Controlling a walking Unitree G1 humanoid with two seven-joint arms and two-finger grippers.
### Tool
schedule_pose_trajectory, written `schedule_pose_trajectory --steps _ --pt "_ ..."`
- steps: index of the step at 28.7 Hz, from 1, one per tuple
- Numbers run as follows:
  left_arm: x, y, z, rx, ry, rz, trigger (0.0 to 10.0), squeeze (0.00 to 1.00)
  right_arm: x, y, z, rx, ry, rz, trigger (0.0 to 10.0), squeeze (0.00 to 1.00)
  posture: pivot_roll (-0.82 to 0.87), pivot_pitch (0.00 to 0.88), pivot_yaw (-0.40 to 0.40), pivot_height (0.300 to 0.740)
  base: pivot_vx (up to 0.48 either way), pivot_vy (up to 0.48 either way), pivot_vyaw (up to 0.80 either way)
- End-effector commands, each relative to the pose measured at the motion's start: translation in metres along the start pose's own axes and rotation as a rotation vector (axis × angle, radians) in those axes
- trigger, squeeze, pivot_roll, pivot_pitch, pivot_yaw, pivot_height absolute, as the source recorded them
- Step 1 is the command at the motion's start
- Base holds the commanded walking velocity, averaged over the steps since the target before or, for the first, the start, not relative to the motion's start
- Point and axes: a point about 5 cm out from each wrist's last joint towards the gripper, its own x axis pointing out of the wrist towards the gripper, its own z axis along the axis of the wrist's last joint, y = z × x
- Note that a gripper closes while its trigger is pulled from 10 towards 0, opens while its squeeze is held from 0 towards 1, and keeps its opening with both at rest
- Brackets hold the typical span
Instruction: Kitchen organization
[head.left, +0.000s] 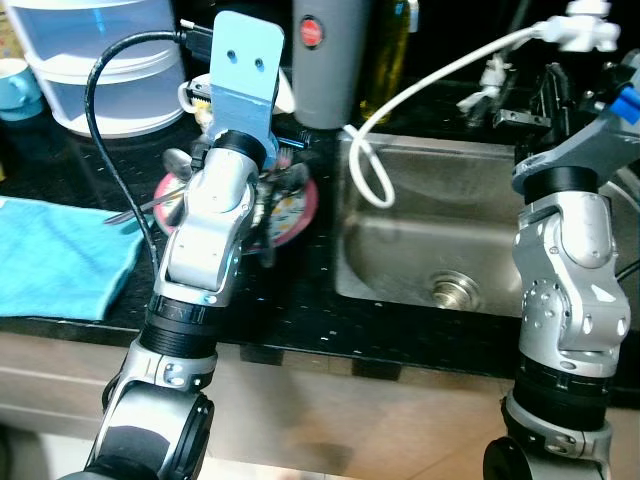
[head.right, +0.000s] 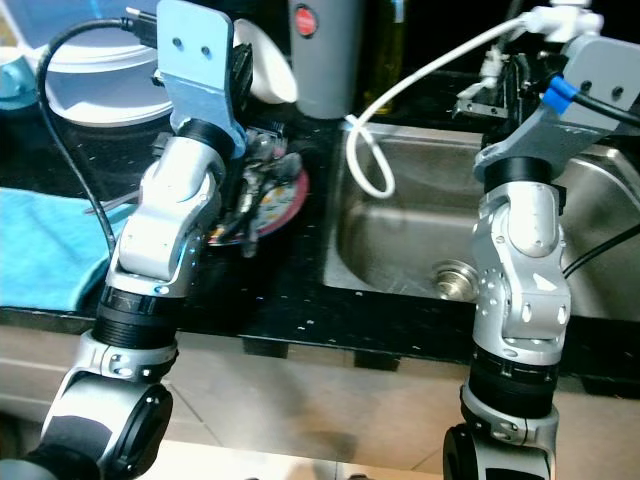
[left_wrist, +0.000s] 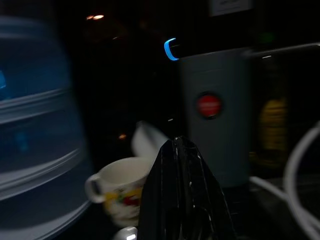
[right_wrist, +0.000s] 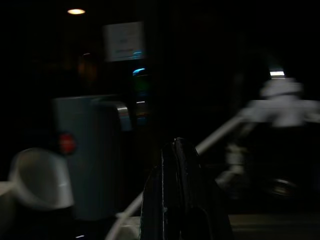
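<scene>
L gripper (left_wrist: 181, 150): over the pink-rimmed plate (head.left: 300, 212) on the black bench (head.left: 60, 170), jaws pressed together, nothing between them. They aim at 12 o'clock toward the grey canister (head.left: 330, 60) with red button. White mug (left_wrist: 117, 192) stands just beside the canister at its 9 o'clock, handle toward the clear stacked drawers (head.left: 110, 70).

Plate sits at 9 o'clock of the steel sink (head.left: 450, 230), close to its rim. Utensils (head.left: 150, 203) lie on the plate, long axis approx 12–6; type unclear.

Blue cloth (head.left: 60, 255) flat at bench's 9 o'clock edge.

R gripper (right_wrist: 176, 150): above the sink, jaws closed, empty. White cable (head.left: 400, 100) loops over the sink rim.
</scene>
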Motion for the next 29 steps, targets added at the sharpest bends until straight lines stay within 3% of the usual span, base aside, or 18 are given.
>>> schedule_pose_trajectory --steps 1,24,29 --pt "-0.0025 -0.0025 0.0018 -0.015 -0.011 -0.009 10.0 0.0 -0.0013 -0.0022 -0.0034 -0.005 0.024 -0.005 10.0 0.0 0.02 0.094 -0.011 0.74 0.0 0.0 0.0" --pt "-0.004 -0.0055 0.0021 -0.015 -0.002 -0.03 10.0 0.0 -0.0021 -0.0011 -0.0035 -0.003 0.029 -0.005 10.0 0.0 0.02 0.098 -0.011 0.74 0.0 0.0 0.0" --pt "-0.0039 -0.0062 0.0026 -0.012 -0.006 -0.04 10.0 0.0 -0.0022 -0.001 -0.0037 -0.004 0.03 -0.005 10.0 0.0 0.02 0.098 -0.011 0.74 0.0 -0.463 0.0"
